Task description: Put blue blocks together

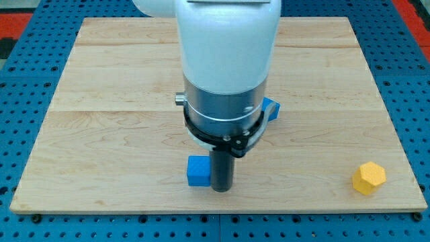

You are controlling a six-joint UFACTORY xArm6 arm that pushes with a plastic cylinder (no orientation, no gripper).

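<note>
Two blue blocks are showing on the counter [101, 81] that you are looking at. One blue cube [197, 171] is lying near the view's bottom, a little left of the middle. My tip [221, 189] is standing just at the right side of this cube, and it seems to be touching it, but the rod is covering that side of the cube, so I cannot tell for sure. The other blue block [271, 108] is lying higher in the view and to the right, and the big white and grey body of the arm [225, 74] is hiding most of it; only a small corner is looking out, so I cannot make out its shape. The two blue blocks are lying apart from each other, with the arm between them in the view.

One yellow block [369, 178], with a hexagon shape, is sitting near the view's bottom right corner of the counter, well apart from both blue blocks and from my tip.

You are working with no end effector that opens or closes; the arm is ending only in the dark rod, so it is holding nothing and is only standing against the cube.
</note>
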